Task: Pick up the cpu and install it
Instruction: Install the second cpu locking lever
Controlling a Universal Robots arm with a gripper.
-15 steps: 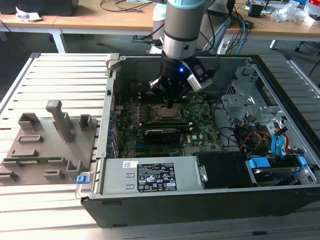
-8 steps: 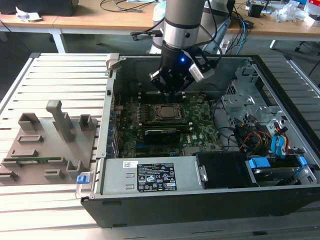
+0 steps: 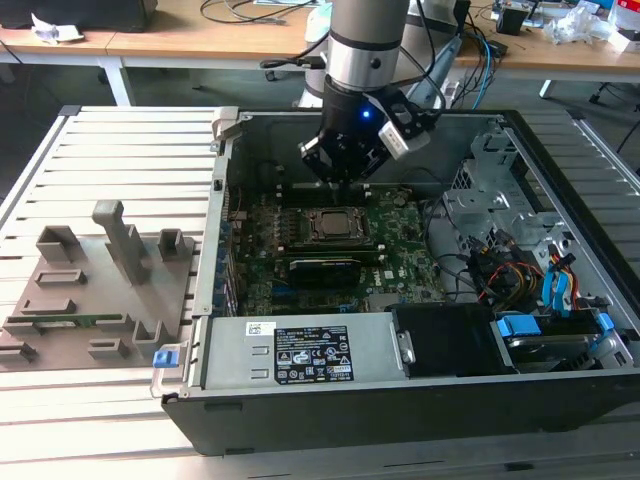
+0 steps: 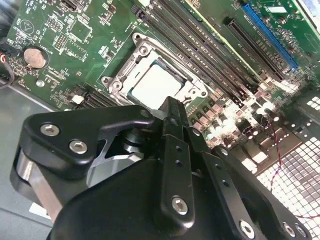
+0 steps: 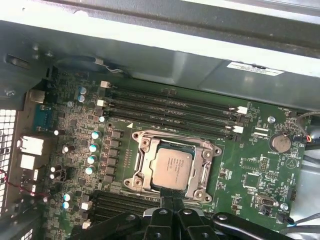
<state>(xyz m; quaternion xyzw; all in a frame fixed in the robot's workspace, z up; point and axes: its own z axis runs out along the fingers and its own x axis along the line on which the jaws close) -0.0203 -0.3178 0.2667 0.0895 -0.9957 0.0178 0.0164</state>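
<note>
We see the cpu (image 5: 171, 167) already lying in the socket (image 5: 172, 165) of the motherboard (image 5: 250, 165), so the placing looks done. Our gripper (image 4: 172, 112) hangs just above the socket's edge, its fingers pressed together and holding nothing. The socket's frame appears open, though we cannot be sure.
</note>
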